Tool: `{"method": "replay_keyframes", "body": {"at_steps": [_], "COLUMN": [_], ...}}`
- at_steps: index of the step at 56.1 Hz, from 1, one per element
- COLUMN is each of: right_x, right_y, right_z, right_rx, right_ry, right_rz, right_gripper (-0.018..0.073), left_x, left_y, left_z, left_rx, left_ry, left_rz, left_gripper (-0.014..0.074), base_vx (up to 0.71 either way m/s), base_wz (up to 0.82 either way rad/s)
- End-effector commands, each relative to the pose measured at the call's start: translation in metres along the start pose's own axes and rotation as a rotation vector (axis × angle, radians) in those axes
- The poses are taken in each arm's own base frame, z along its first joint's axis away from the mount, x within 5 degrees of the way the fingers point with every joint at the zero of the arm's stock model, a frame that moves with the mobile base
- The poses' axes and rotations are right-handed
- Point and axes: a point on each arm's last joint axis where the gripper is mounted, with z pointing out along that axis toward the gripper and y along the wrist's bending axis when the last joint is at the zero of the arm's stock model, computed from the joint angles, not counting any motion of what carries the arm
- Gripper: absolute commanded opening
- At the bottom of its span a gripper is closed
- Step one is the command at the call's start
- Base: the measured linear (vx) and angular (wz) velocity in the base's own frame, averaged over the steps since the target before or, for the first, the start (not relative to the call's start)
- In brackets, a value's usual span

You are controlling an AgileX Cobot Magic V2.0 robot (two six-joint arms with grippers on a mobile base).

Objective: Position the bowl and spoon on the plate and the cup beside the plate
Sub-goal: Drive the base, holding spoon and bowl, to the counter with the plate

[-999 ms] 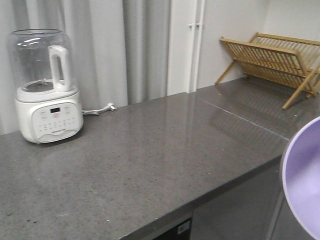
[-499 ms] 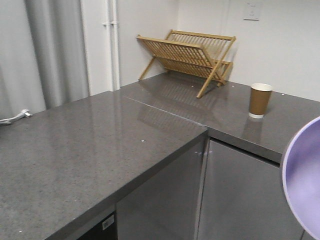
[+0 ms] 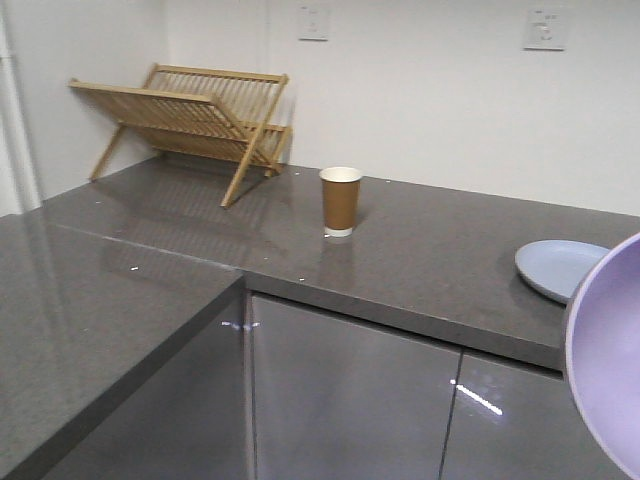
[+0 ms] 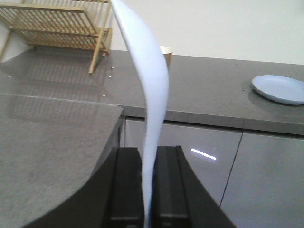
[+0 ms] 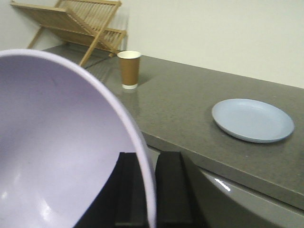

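Right gripper pinches the thin rim of the lilac bowl and left gripper clamps the pale spoon, probably by its handle (seen edge-on); both look light, stiff and slippery, held short of the plate and paper cup on the counter.

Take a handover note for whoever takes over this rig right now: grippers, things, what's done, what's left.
Left gripper: jaws shut on the spoon, held upright in the air.
Right gripper: jaws shut on the bowl rim, bowl tilted, in the air.
The plate lies bare on the counter; the cup stands upright to its left, nearer the wooden rack.
Done: spoon and bowl are in hand.
Left: bowl and spoon onto plate, cup beside plate.
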Motion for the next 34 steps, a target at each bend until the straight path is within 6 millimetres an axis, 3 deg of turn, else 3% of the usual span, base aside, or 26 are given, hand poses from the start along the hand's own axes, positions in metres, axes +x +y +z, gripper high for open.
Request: {"method": "replay_keyframes", "body": {"at_steps": [1,34], "right_x": [-0.0159,-0.0159], "right_y": [-0.0014,-0.0014], "right_z": [-0.0044,-0.0044], "right_rx": [0.021,0.021], "right_ry": [-0.118,-0.118], "right_rz": [0.001,0.001], "right_gripper": [-0.0008,-0.0008], "left_x": [-0.0136,-0.0136], "left_y": [-0.0011,-0.0011], "left_z": [-0.0014,-0.0014], "left_rx": [0.007,0.007], "left_ry": [-0.099,-0.099], "left_rz": [-0.014,-0.014], "left_gripper": [-0.0006,-0.0006], "base_vx": [0.24,0.34], "base_wz": [-0.61,-0.39]}}
